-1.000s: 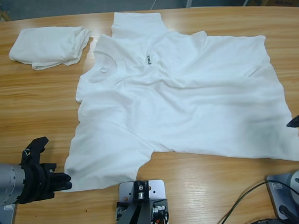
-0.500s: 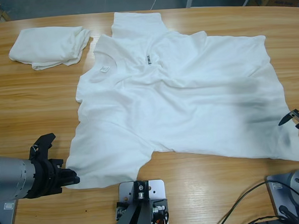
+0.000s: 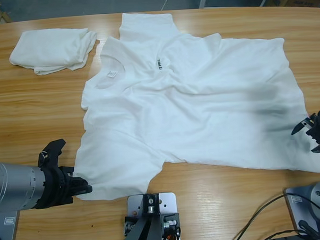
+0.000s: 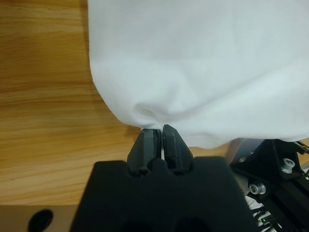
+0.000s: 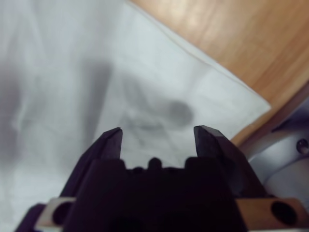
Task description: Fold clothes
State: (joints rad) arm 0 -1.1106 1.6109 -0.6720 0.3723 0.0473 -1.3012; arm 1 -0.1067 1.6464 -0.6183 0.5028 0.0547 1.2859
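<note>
The large T-shirt (image 3: 196, 102) spreads over most of the counter (image 3: 37, 109), reaching nearly to its far edge. Bare wood lies open along the left side, between the shirt and the folded shirt (image 3: 53, 49) at the far left corner. The near strip is partly taken by the left tool (image 3: 80, 187), pinched at the sleeve hem, and the right tool (image 3: 312, 133), spread above the shirt's right corner.
</note>
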